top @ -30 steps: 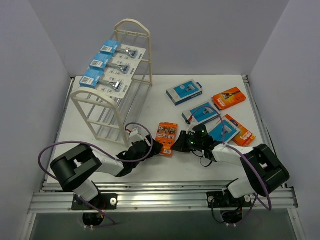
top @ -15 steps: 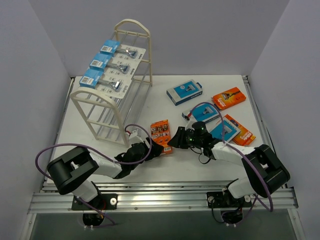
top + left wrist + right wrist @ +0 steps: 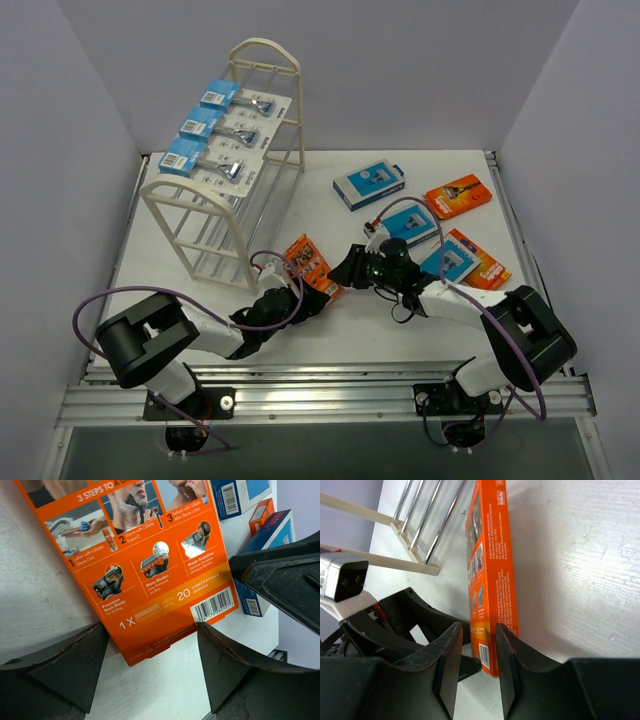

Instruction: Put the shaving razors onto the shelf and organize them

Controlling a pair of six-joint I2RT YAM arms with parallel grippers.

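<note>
The orange razor box [image 3: 310, 266] is standing tilted on the desk [image 3: 330, 215], just right of the shelf's [image 3: 263, 44] near end. The left claw [image 3: 150, 630] is gaping wide around its near end. The right claw [image 3: 479, 630] is sitting narrowly parted at its edge; whether it is pinching, I cannot tell.

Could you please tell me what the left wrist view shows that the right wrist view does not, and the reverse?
Only the left wrist view shows the orange box face-on, with its printed shaving steps, and the blue-and-white boxes beyond it. Only the right wrist view shows the rods of the shelf and the wrist camera on the left arm; there the box appears edge-on. Both show that box, the white table, and the left gripper and right gripper meeting at one end of the box.
</note>
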